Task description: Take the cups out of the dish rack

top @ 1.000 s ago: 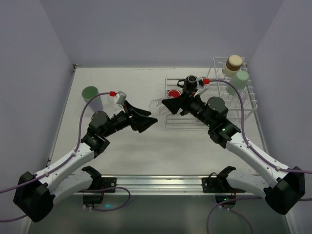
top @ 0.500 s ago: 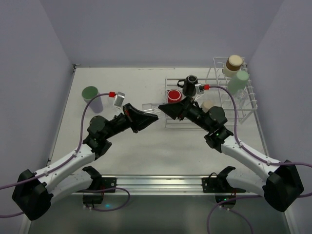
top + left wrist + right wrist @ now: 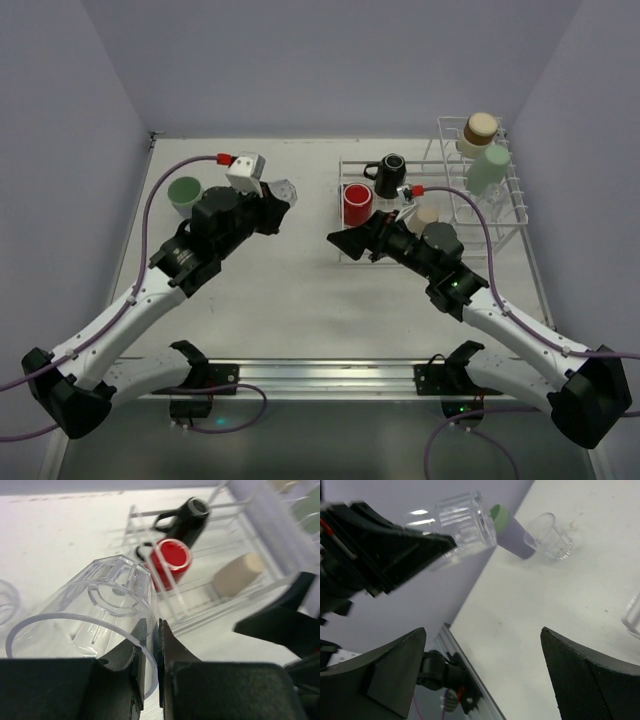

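**Glass Handed Over; Left Arm Carrying It Clear of the Rack**

Change noted: within the last second the clear glass (image 3: 107, 597) has passed from the right gripper (image 3: 350, 240) to the left gripper (image 3: 278, 195) at mid-surface; the left arm has since swung left and far, toward the lavender tumbler (image 3: 185, 193) standing at the left of the surface (image 3: 300, 300).

Fingers: the left fingers (image 3: 177, 652) are clamped on the wall of the glass at its rim, with the glass tilted and held off the surface; the right fingers stand wide apart with nothing between them.

Significance, as judged: one more cup is out of the dish rack (image 3: 345, 165) but not yet set down; a second small glass (image 3: 547, 535) already stands beside the tumbler.

In the rack: the red mug (image 3: 357, 203), black-handled mug (image 3: 388, 172) and tan cup (image 3: 428, 215) occupy the low basket; the tan-brown cup (image 3: 480, 128) and pale green cup (image 3: 490, 165) sit in the upright part.

Pose: the left arm is extended far-left, its wrist just right of the tumbler; the right arm reaches left, its gripper at the basket's near left corner, free for another pick.
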`<act>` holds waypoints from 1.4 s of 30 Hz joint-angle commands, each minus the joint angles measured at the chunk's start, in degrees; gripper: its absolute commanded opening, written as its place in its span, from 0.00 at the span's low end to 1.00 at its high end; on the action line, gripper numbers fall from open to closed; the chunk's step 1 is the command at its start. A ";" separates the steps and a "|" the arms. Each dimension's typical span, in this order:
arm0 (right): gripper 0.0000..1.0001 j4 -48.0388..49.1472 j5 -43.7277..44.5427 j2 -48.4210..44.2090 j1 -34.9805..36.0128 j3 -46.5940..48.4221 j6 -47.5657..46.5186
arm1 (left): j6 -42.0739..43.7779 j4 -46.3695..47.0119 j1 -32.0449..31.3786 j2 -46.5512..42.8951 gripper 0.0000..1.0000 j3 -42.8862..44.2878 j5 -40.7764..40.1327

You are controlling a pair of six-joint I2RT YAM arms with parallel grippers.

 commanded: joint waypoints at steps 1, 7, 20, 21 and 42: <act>0.99 -11.13 3.22 -1.82 0.14 2.74 -8.14 | 8.04 -18.65 2.34 8.83 0.00 11.09 -13.06; 0.99 -19.16 6.11 -6.48 0.05 4.51 -14.66 | 12.53 -25.19 11.38 22.91 0.00 22.96 -9.20; 0.99 -18.81 5.95 -6.57 0.14 2.40 -16.86 | 16.04 -30.74 18.96 38.57 0.00 32.82 -9.20; 0.99 -18.90 5.95 -6.40 0.14 2.40 -16.86 | 16.13 -30.91 19.23 39.20 0.00 33.35 -9.02; 0.99 -20.66 12.71 -4.02 0.06 2.40 -18.09 | 17.19 -33.73 21.70 47.99 0.36 35.55 -7.44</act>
